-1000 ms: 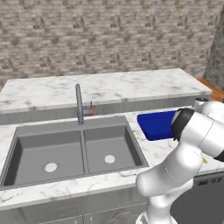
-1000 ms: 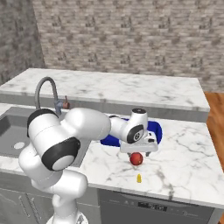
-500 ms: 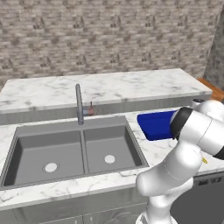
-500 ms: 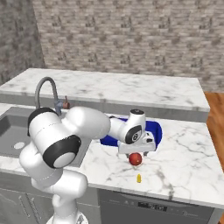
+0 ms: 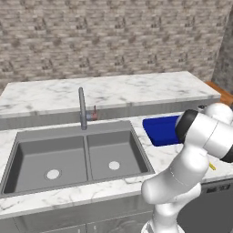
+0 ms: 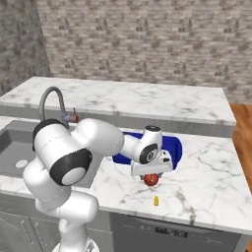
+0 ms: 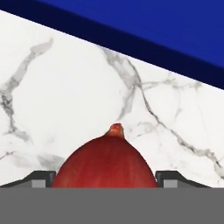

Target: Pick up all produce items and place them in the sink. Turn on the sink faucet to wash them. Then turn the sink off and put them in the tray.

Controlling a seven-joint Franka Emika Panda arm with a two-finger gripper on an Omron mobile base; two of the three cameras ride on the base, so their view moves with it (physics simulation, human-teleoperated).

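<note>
- Evidently the first step is in hand: the picking up of the produce, with the sink (image 5: 27,150) not yet loaded and the faucet (image 5: 82,109) untouched.
- The jaws (image 6: 152,173) are seen lowered over a red tomato-like fruit (image 6: 151,179), which lies on the marble surface (image 6: 206,182) just outside the near rim of the blue tray (image 6: 173,147).
- From the hand camera the fruit (image 7: 105,164) is found between the two dark finger tips (image 7: 40,177), one tip close against each flank, its small stem nub pointing away from the jaws toward the tray (image 7: 175,35).
- The jaws are set about as wide as the fruit; whether they have already pressed on it cannot be told, since the contact points are hidden at the bottom of that view.
- The fruit appears to rest on the surface and is not judged lifted.
- Next, a firm closing on the fruit is called for if that is not done, then a straight lift and a long carry across to a sink basin.
- A small yellow object (image 6: 156,200) lies on the surface beyond the fruit, toward the front edge; what it is cannot be made out.
</note>
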